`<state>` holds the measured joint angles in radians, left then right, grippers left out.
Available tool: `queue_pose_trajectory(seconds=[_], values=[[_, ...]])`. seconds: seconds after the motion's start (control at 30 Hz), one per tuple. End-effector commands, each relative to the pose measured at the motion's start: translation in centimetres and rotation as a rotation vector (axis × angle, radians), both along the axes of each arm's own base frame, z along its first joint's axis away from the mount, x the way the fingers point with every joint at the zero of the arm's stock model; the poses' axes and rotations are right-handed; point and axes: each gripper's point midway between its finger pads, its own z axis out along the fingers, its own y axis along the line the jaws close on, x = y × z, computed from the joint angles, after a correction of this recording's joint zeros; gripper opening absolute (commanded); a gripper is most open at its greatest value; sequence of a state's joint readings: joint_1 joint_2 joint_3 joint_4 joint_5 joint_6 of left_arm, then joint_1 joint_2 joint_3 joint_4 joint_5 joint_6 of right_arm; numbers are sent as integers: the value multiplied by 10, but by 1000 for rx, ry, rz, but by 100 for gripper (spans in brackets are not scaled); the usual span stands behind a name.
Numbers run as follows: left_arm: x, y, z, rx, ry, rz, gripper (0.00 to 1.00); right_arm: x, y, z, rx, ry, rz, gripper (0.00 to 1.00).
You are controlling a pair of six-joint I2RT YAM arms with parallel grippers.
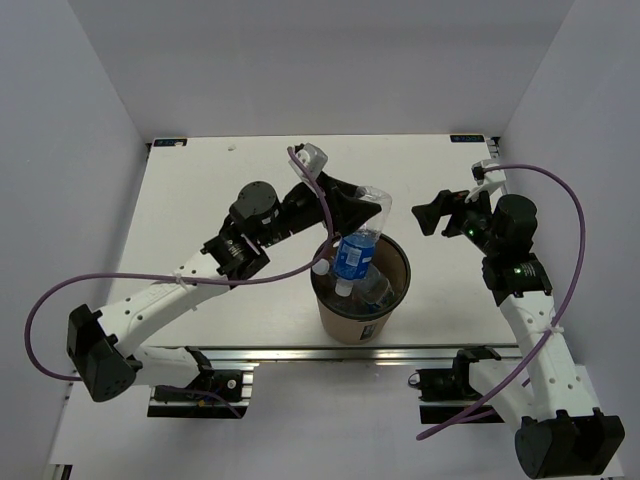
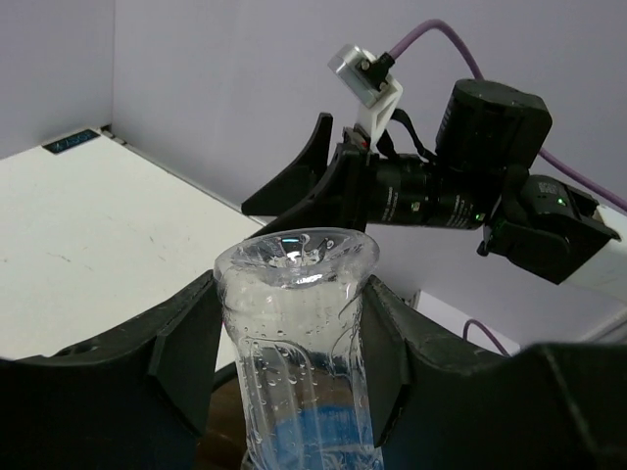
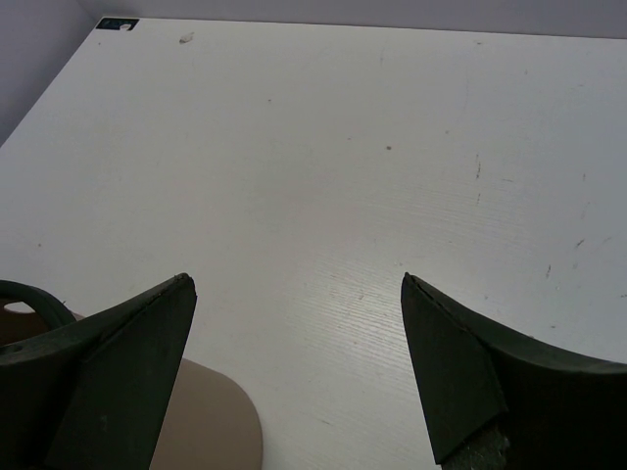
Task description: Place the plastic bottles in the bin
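1. The left hand (image 1: 368,207) was shut on the plastic bottle (image 1: 358,240), its pads (image 2: 186,354) pressing both sides of the clear body near the base end. The bottle hung tilted, cap down, its lower end inside the mouth of the bin (image 1: 352,325).
2. The right hand (image 1: 432,215) stood wide open and held nothing. It was over bare desk (image 1: 200,200), just right of the bin.
3. Handling, as a judgement: the bottle looked empty apart from droplets inside, so light. The wall looked thin and would dent under a hard squeeze. The plastic was smooth and likely slippery, so the ribbed body is a better hold than the neck.
4. At least one more bottle (image 1: 377,291) lay inside the bin, with a white cap (image 1: 320,268) at the left rim. How many lay there could not be told.
5. Whether the held bottle's cap touched those beneath was hidden.
6. The left wrist view cut off the bottle through the label. The right wrist view caught only a sliver of the bin at its near left corner.
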<state>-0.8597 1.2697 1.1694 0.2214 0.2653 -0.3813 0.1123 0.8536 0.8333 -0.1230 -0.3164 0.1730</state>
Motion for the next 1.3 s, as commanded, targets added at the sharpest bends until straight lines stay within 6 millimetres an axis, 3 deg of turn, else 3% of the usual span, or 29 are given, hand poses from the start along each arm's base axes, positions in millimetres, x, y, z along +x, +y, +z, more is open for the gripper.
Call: queue_pose_trajectory(seconds=[0.0, 0.13, 0.17, 0.27, 0.47, 0.6, 0.63, 0.73, 0.8, 0.87, 1.03, 1.13, 1.27], values=[[-9, 8, 32, -103, -77, 26, 0, 3, 2, 9, 6, -44, 11, 89], [-21, 12, 22, -141, -91, 37, 0, 5, 1, 6, -2, -40, 10, 89], [-22, 13, 4, -125, -78, 51, 0, 5, 0, 6, -1, -39, 3, 89], [-23, 24, 4, -188, -93, 111, 0, 5, 1, 6, 0, -48, 6, 89], [-25, 14, -20, -136, -132, 111, 0, 9, 3, 0, 4, -49, 17, 89], [-36, 13, -21, -143, -176, 96, 21, 12, 1, -2, -6, -40, 8, 89], [-36, 15, -30, -130, -184, 101, 27, 13, 0, -1, -10, -45, 2, 89], [-41, 19, -32, -148, -220, 105, 33, 13, -1, -2, -13, -46, -4, 89], [-46, 18, -32, -153, -249, 90, 13, 13, -1, -1, -15, -54, -2, 89], [-49, 16, -36, -130, -288, 78, 0, 14, -1, -1, -14, -52, -2, 89], [-56, 11, -63, -17, -356, 22, 0, 14, -6, 1, -27, -63, -26, 89], [-46, 12, -81, 26, -276, 62, 0, 15, -7, 1, -29, -68, -36, 89], [-45, 8, -119, 106, -203, 45, 0, 16, -7, 0, -32, -67, -36, 89]])
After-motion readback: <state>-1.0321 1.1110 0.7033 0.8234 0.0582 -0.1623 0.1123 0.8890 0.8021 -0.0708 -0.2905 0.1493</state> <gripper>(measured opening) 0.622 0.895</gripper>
